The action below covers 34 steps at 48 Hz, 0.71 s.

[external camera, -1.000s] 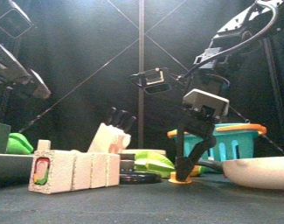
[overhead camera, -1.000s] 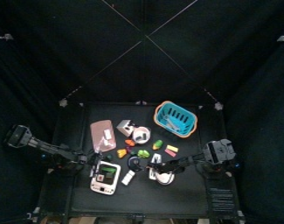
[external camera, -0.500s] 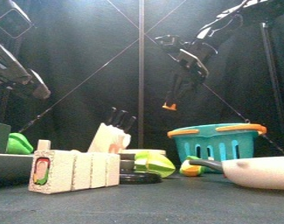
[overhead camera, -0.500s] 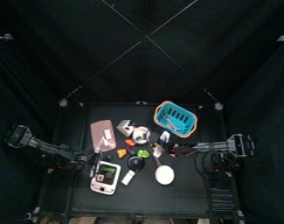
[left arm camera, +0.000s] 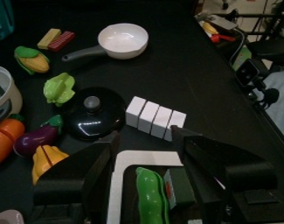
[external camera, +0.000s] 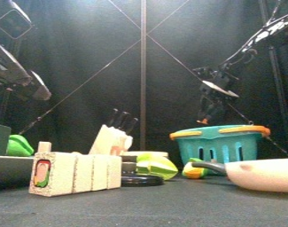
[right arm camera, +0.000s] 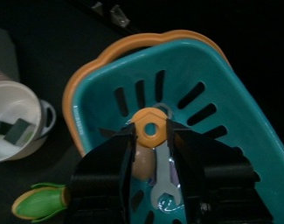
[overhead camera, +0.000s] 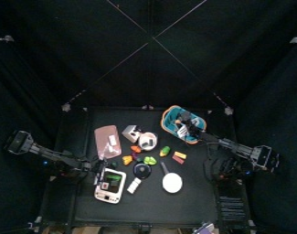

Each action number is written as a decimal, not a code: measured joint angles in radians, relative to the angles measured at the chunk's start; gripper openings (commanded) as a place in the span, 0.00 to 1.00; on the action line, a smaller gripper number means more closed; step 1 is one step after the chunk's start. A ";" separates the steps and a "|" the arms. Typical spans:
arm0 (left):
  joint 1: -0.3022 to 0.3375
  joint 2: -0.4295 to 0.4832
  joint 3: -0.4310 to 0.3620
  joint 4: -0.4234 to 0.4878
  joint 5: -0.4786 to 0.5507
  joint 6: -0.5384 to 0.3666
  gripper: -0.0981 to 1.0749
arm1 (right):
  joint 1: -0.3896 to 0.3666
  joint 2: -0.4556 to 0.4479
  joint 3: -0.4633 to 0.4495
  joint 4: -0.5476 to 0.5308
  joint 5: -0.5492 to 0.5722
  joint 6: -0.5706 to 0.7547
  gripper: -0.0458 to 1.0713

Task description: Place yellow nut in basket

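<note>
Pincer (right arm camera: pixel 148 144) on the right arm is gripping the yellow nut (right arm camera: pixel 148 128) directly above the teal basket (right arm camera: pixel 214 105), hovering so a release drops it inside; left pincer (left arm camera: pixel 147 171) is resting open over the table (left arm camera: pixel 214 96)

The basket (right arm camera: pixel 168 122) is teal with slatted walls and an orange rim. The nut (right arm camera: pixel 150 125) between the black jaws of the right gripper (right arm camera: pixel 151 144) looks orange-yellow. Left of the basket lie a white pot (left arm camera: pixel 123 38) and a toy corn cob.
</note>
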 measured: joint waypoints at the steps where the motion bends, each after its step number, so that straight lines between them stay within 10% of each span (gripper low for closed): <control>1: 0.000 -0.002 0.000 0.000 0.000 0.000 0.83 | -0.015 0.005 0.003 0.003 -0.011 0.000 0.56; 34: 0.000 0.014 0.003 0.000 0.002 0.000 0.83 | -0.143 0.190 0.041 0.114 0.017 -0.003 0.67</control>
